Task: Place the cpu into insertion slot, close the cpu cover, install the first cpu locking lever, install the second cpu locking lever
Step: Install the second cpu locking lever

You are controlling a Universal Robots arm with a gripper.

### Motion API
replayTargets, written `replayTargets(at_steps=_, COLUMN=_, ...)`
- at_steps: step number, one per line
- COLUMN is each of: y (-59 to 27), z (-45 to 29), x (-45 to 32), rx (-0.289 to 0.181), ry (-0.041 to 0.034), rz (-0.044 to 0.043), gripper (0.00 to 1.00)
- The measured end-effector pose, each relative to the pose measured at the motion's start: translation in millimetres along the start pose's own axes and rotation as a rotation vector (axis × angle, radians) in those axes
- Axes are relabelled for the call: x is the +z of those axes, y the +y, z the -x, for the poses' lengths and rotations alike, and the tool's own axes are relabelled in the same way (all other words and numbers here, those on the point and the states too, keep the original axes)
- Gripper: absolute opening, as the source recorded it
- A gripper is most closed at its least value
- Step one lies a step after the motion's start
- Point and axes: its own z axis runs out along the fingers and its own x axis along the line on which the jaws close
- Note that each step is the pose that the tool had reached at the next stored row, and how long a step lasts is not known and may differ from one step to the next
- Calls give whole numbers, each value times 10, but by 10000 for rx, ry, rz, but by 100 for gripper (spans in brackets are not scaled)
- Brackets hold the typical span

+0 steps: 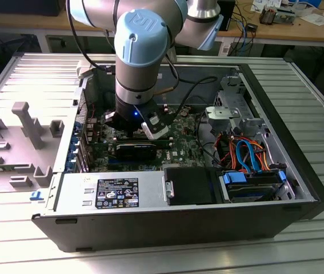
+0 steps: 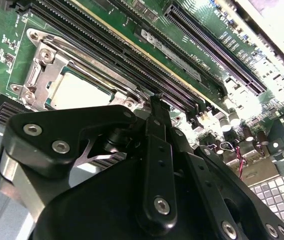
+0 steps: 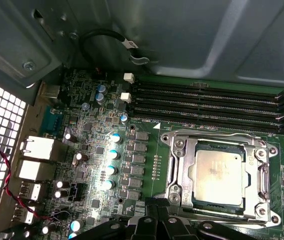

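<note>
Jaws drawn close together, with nothing visible between them: that is how the gripper (image 2: 154,107) stands in the second wrist view, its black fingers (image 2: 157,150) meeting at a narrow tip that hangs just beside the near edge of the insertion slot (image 2: 36,65). From this angle it cannot be told whether that tip touches the metal or merely hovers over it.

One cpu (image 3: 217,172), a single square chip with a pale grey metal top, lies seated flat inside the insertion slot (image 3: 179,170) in the first wrist view. One cpu cover (image 3: 262,175), a silver frame with a cut-out window, lies down around the chip, which shows through the window. Whether any locking lever is latched cannot be made out.

Four long black memory slots (image 3: 207,102) run side by side just beyond the insertion slot on the green motherboard (image 3: 96,125), on the side away from the gripper (image 3: 157,222).

One grey and blue robot arm (image 1: 142,51) reaches down into one open computer case (image 1: 299,165) in the exterior view, its gripper (image 1: 144,128) hidden low over the board. To the exterior view's left of the case lies one grey tray (image 1: 19,142).
</note>
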Motion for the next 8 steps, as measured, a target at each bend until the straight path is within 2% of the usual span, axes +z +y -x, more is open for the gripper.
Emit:
replayTargets(at_steps=5, y=0, z=0, x=1, rx=-2, ry=-3, rz=16, gripper=11)
replayTargets(at_steps=6, y=-1, z=0, x=1, rx=-3, ry=-4, rz=35, gripper=11)
replayTargets(at_steps=7, y=-1, z=0, x=2, rx=-11, ry=-12, rz=107, gripper=11)
replayTargets(at_steps=8, y=-1, z=0, x=4, rx=-13, ry=-18, rz=144, gripper=11)
